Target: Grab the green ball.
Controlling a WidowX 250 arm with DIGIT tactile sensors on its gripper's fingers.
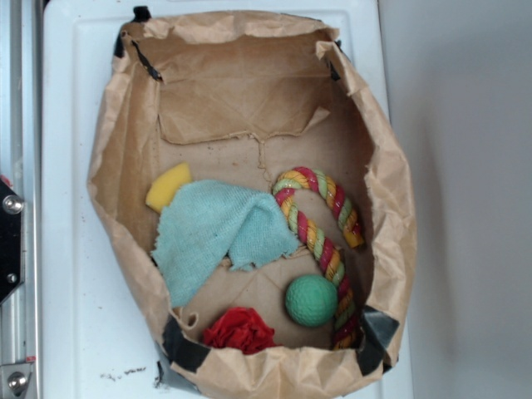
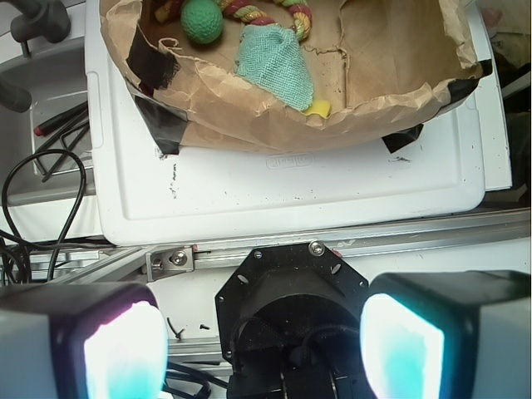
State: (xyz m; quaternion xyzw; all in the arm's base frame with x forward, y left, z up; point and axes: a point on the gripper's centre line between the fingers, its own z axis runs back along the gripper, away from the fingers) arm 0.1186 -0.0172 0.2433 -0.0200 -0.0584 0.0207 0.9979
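Lining the paper bag point(image 1: 125, 166): green ball point(image 1: 311, 300), cloth point(image 1: 208, 233), rope point(image 1: 320, 224).

I'm seeing a brown paper bag point(image 1: 125, 158) sitting open on a white lid point(image 1: 66, 125). Inside, a teal cloth point(image 1: 208, 233) is lying left of center, overlapping a yellow sponge point(image 1: 166, 187). A striped rope point(image 1: 320, 224) is curving at right; a red piece point(image 1: 241, 330) is lying at the bottom.
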